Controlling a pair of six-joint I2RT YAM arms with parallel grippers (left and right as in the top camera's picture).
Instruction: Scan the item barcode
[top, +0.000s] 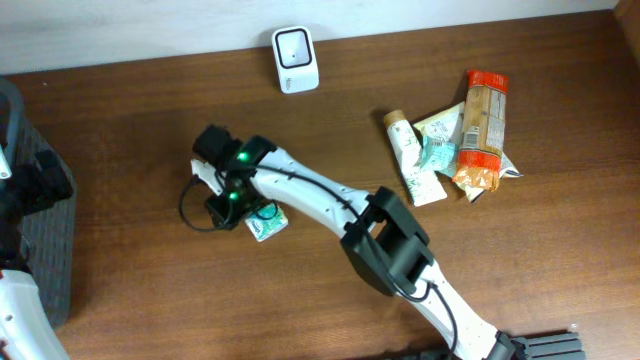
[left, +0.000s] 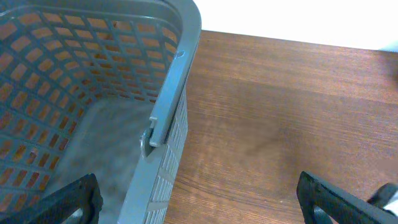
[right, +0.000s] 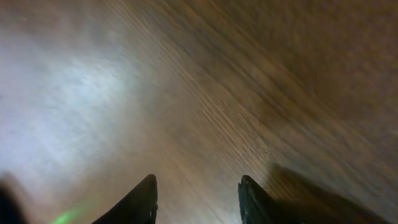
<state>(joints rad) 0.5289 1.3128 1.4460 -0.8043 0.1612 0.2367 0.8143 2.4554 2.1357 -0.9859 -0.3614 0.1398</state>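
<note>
Mia: Wood of the desk (top: 120, 120) is all that is showing between the fingers (right: 140, 199) of the right gripper (right: 198, 182); they are standing partly apart and holding nothing.
Ben: So where is the little green and white packet (top: 266, 223) lying?
Mia: It is lying flat near the middle of the desk, a bit toward the left edge; the gripper is hanging just beside it.
Ben: And the white scanner (top: 295, 60)?
Mia: It is sitting by the far edge, well apart from the packet; I think the grabbing step is going on, not the scanning yet.
Ben: What is the next move needing?
Mia: The fingers are needing to come over the packet and close on it; then the barcode side is needing to face the scanner; I cannot tell which side that is.
Ben: And the left gripper (left: 198, 186)?
Mia: It is hanging wide open over the grey basket (left: 174, 93) at the left edge.
</note>
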